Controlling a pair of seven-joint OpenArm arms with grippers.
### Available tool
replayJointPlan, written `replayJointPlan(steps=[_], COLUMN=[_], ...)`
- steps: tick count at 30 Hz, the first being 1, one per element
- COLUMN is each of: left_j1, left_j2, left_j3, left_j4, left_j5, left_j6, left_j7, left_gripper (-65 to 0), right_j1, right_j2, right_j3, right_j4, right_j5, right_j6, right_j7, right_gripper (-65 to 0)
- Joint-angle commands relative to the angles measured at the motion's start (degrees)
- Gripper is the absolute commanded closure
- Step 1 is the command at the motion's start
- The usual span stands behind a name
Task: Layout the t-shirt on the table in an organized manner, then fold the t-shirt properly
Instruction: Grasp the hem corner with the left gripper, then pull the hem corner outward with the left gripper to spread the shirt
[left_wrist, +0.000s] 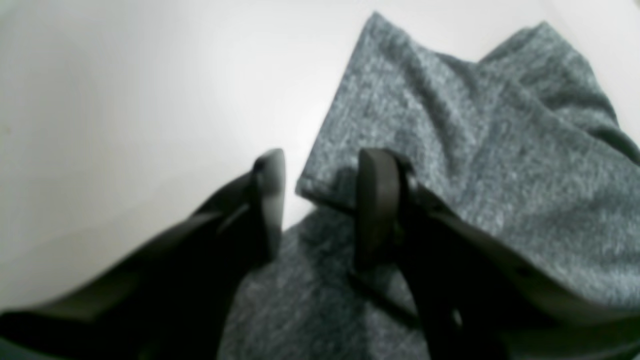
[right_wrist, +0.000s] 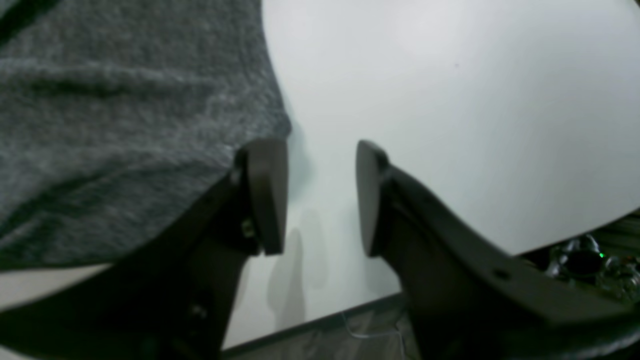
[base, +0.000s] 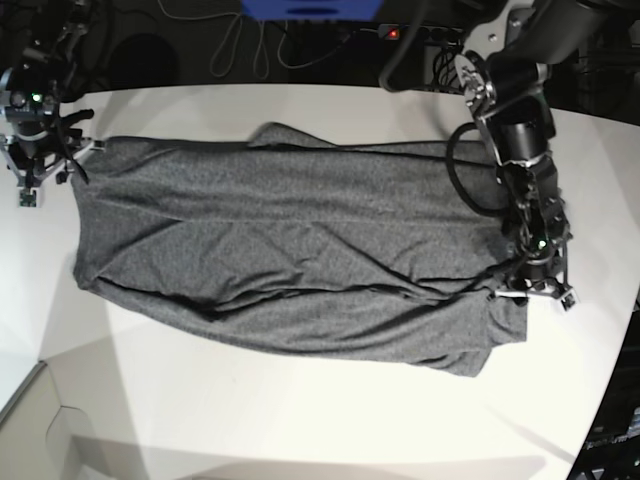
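T-shirt (base: 290, 250) edges — tools (left_wrist: 320, 200) open-jawed, table (base: 300, 420)

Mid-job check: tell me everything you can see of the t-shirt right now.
The t-shirt is dark heather-grey soft knit, spread lengthwise across the white table, partly folded over itself with long creases and a bunched corner near one end. The left gripper straddles a folded edge, jaws apart, one finger over cloth; whether it pinches is unclear. The right gripper stands open beside the opposite end, over bare table.

cables (base: 250, 45) and blue box (base: 310, 8) behind
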Motion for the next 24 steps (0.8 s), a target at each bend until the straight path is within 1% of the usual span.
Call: replayJointPlan(steps=[1, 5, 6, 8, 10, 12, 14, 18, 22, 24], left_j1=[-1.56, -2.09, -2.09, -2.09, -2.26, -2.35, -2.35, -1.91, -2.88, -6.04], left_j2=[-0.32, -0.32, -0.41, -0.41, -0.5, -0.5, -0.41, 0.03, 1.35, 1.52], left_j3=[0.08, 0.16, 0.16, -0.01, -0.1, -0.1, -0.1, 0.16, 0.25, 2.19], left_j4=[0.34, -0.1, -0.1, -0.01, -0.01, 0.87, 3.59, 14.49, 23.99, 25.83], left_j5=[-0.03, -0.03, -0.03, -0.03, -0.03, -0.03, -0.03, -0.03, -0.03, -0.03], left_j6=[0.03, 0.03, 0.03, 0.03, 0.03, 0.03, 0.03, 0.03, 0.03, 0.03], left_j7=[0.14, 0.14, 0.14, 0.14, 0.14, 0.31, 0.4, 0.75, 4.53, 5.85], left_gripper=[-23.8, -23.1, -21.3, -12.3, 0.0, -1.0, 0.0, -0.1, -0.1, -0.1], right_j1=[0.27, 0.27, 0.27, 0.27, 0.27, 0.27, 0.27, 0.27, 0.27, 0.27], right_j2=[0.83, 0.83, 0.83, 0.83, 0.91, 0.91, 0.91, 0.91, 0.91, 0.91], right_j3=[0.29, 0.29, 0.29, 0.29, 0.29, 0.29, 0.29, 0.29, 0.29, 0.29], right_j4=[0.85, 0.85, 0.85, 0.85, 0.85, 0.85, 0.85, 0.77, 0.77, 0.77], right_j5=[0.05, 0.05, 0.05, 0.05, 0.05, 0.05, 0.05, 0.05, 0.05, 0.05], right_j6=[-0.18, -0.18, -0.18, -0.18, -0.18, -0.18, -0.18, -0.18, -0.18, -0.18], right_j7=[1.04, 1.04, 1.04, 1.04, 1.04, 1.04, 1.04, 1.04, 1.04, 1.04], right_gripper=[-23.4, -23.4, -23.4, -23.4, -23.3, -23.3, -23.3, -23.3, -23.3, -23.3])
